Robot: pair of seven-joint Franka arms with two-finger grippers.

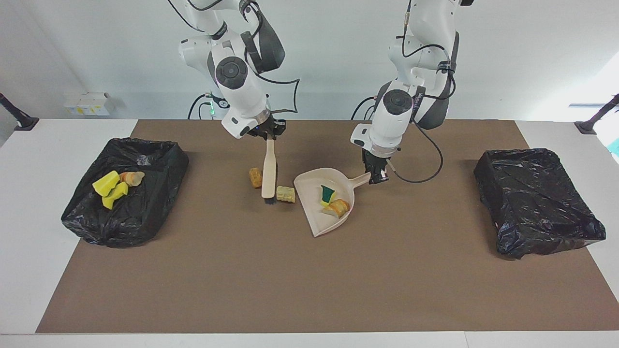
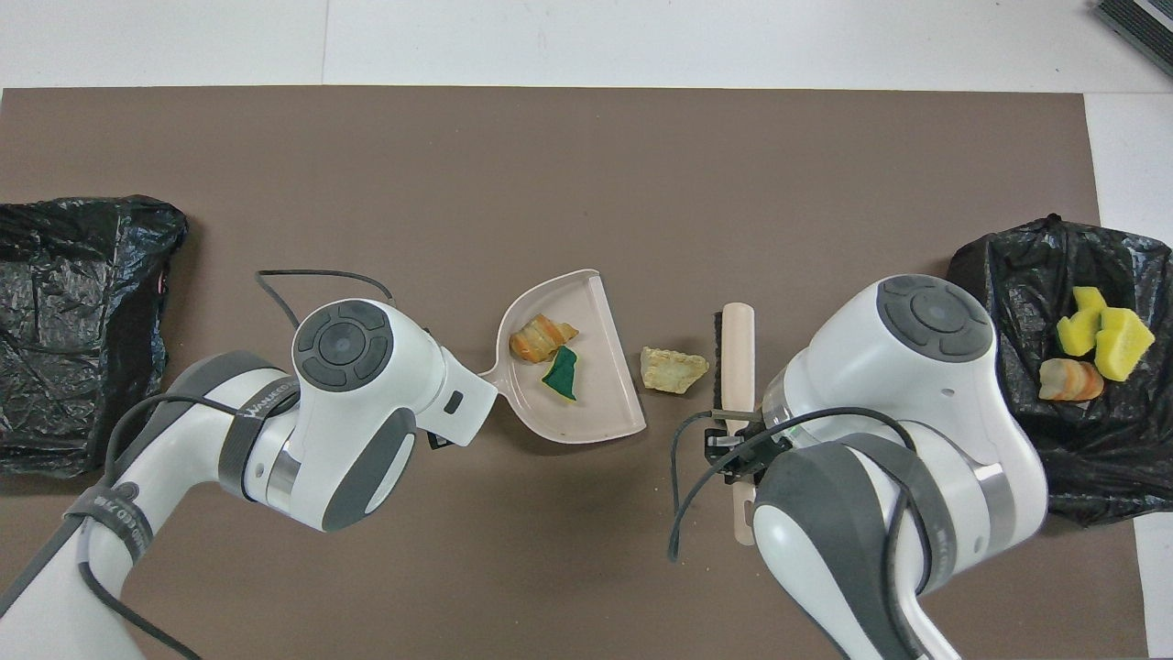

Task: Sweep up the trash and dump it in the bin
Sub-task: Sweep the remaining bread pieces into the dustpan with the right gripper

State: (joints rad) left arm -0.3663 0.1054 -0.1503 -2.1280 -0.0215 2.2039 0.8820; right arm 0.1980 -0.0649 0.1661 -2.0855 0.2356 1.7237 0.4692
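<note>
While three scraps (image 1: pixel 116 186) lie binned and two in the dustpan (image 1: pixel 316 224) gripped by the left gripper (image 1: pixel 377 178), the right gripper (image 1: pixel 269 137), clamping the brush (image 1: pixel 269 175), has two lumps (image 1: pixel 285 194) left.

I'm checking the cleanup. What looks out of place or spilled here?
Two scraps lie on the mat, not in the dustpan: a pale lump between the brush and the dustpan's mouth, and a tan lump beside the brush, toward the right arm's end.

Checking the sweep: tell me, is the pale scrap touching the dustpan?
Apart. The overhead view shows bare mat between the pale scrap and the dustpan edge.
</note>
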